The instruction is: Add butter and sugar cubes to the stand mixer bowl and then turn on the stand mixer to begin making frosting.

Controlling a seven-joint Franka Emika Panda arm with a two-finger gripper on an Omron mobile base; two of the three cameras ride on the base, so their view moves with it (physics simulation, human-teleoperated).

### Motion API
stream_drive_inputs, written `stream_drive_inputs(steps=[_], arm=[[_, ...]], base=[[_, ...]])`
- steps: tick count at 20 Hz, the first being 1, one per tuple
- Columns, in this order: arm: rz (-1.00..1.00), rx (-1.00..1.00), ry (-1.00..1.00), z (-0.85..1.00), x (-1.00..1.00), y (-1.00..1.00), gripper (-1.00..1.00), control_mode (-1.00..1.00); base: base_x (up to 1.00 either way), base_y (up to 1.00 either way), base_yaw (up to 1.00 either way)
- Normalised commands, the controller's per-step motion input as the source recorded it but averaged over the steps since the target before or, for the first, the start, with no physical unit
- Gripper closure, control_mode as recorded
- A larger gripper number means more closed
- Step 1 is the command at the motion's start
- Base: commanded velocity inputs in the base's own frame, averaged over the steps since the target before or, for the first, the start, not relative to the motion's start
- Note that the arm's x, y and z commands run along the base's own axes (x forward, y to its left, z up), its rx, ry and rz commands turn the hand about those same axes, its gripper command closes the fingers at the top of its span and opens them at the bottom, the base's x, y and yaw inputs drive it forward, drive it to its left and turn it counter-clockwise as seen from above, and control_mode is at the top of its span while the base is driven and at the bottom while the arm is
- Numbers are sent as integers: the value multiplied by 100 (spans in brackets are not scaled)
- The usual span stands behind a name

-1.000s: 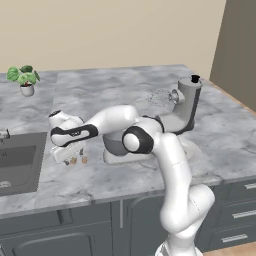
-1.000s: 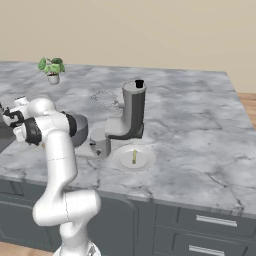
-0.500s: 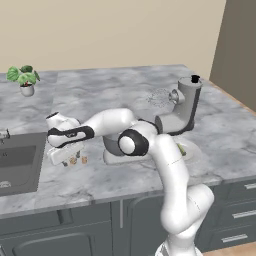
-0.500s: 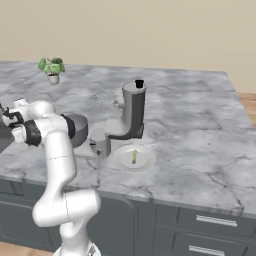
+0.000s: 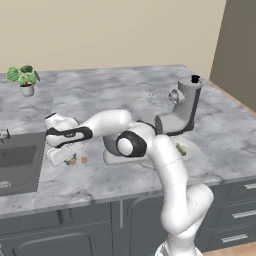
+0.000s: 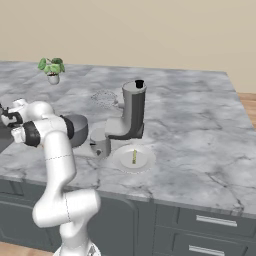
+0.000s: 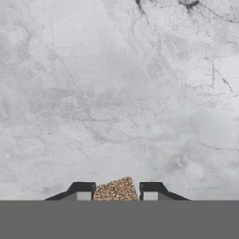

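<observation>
My gripper (image 5: 66,158) is low on the counter at the left, and its fingertips (image 7: 83,192) press both sides of one tan-orange sugar cube (image 7: 115,189). A second sugar cube (image 5: 84,160) lies just right of the hand. The grey stand mixer bowl (image 6: 77,129) sits on the mixer's base, partly hidden by my arm. The stand mixer (image 5: 185,105) (image 6: 131,112) has its head tilted up, with the wire whisk (image 5: 159,97) in the air. The butter (image 5: 180,149) (image 6: 134,156) lies on a round white plate (image 6: 145,161).
A sink (image 5: 15,160) drops into the counter just left of the hand. A potted plant (image 5: 24,79) (image 6: 51,67) stands at the back left. The counter's front edge runs close below the cubes.
The hand has sunk from above the cubes down onto the counter and shifted slightly left. Mixer, bowl, plate and butter have not moved.
</observation>
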Motion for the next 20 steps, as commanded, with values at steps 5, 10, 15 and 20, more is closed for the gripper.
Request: stream_drive_inputs(steps=[5, 10, 15, 20], arm=[[-3, 0, 1, -11, -1, -38, 100, -100], [-3, 1, -1, 30, -19, -30, 100, -100], [0, 5, -11, 74, -55, -3, 100, -100], [0, 3, -11, 65, -44, -1, 100, -100]], base=[[0, 0, 0], [0, 0, 0], [0, 0, 0], [0, 0, 0]])
